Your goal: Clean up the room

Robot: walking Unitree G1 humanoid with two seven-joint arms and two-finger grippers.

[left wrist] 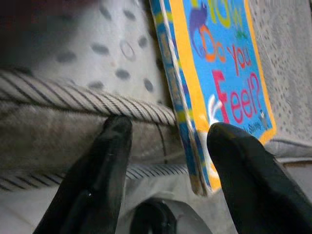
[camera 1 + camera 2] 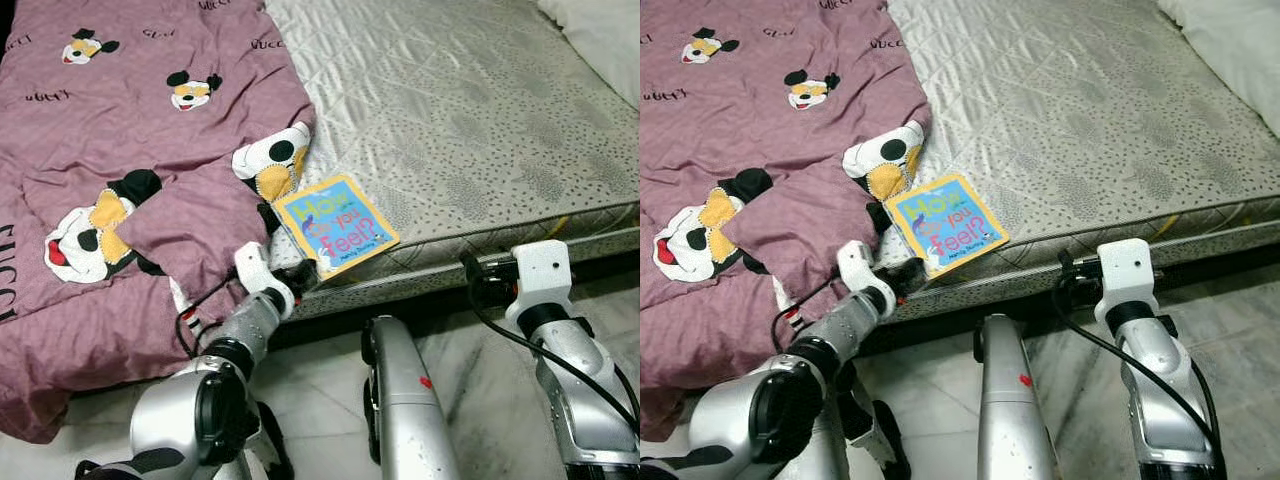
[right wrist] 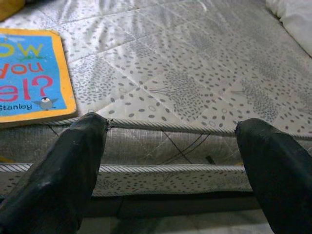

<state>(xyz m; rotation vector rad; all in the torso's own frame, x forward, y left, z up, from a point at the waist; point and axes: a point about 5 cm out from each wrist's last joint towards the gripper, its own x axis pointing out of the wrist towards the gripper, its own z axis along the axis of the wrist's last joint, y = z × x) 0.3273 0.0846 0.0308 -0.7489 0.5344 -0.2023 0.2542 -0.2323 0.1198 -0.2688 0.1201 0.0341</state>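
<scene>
Left claw (image 1: pixel 165 146) at the book (image 2: pixel 335 226) on the bed (image 2: pixel 480 130)
Its fingers spread around the book's corner; right claw (image 3: pixel 170 146) open near the mattress edge

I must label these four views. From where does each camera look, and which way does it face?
Left eye: head, looking down at mattress, blanket, book; both arms show.
Right eye: same scene, shifted.
Left wrist: along open left gripper at the book's corner.
Right wrist: along open right gripper at the mattress edge.
All share the book.
</scene>
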